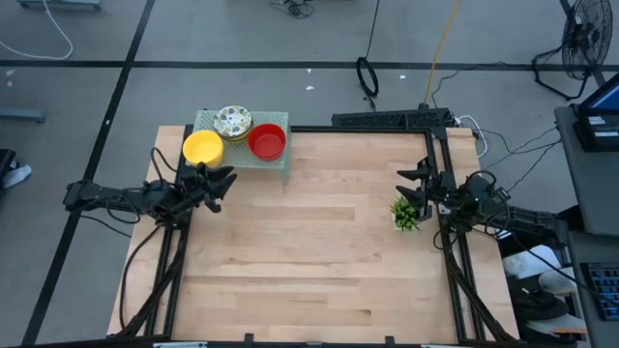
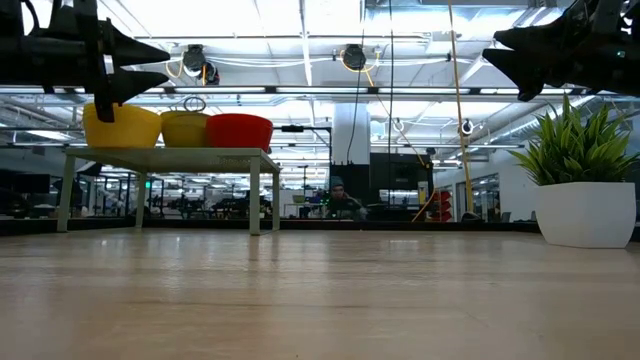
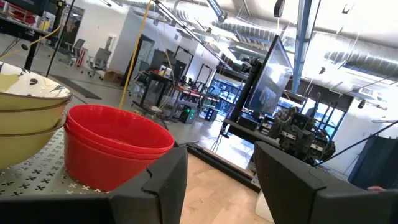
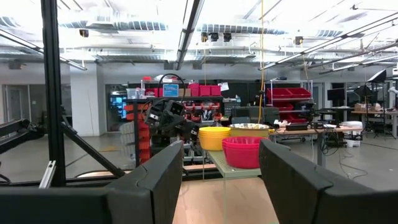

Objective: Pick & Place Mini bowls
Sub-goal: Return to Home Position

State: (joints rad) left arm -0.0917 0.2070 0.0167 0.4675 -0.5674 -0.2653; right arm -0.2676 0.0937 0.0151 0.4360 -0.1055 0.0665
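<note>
The mini bowls sit in three stacks on a small raised green stand (image 1: 242,155) at the table's far left: yellow bowls (image 1: 203,147), white floral bowls (image 1: 233,121) and red bowls (image 1: 267,141). My left gripper (image 1: 223,186) is open and empty, in the air just on the near side of the stand. In the left wrist view (image 3: 221,180) it faces the red stack (image 3: 115,146). My right gripper (image 1: 405,184) is open and empty, in the air at the table's right, above a small green plant (image 1: 405,213). It looks across at the stacks (image 4: 239,149).
The plant stands in a white pot (image 2: 585,212) at the table's right side. The stand rests on thin legs (image 2: 255,200). Dark frame rails (image 1: 445,155) run along the table's far right. Bare wooden tabletop (image 1: 309,261) lies between the arms.
</note>
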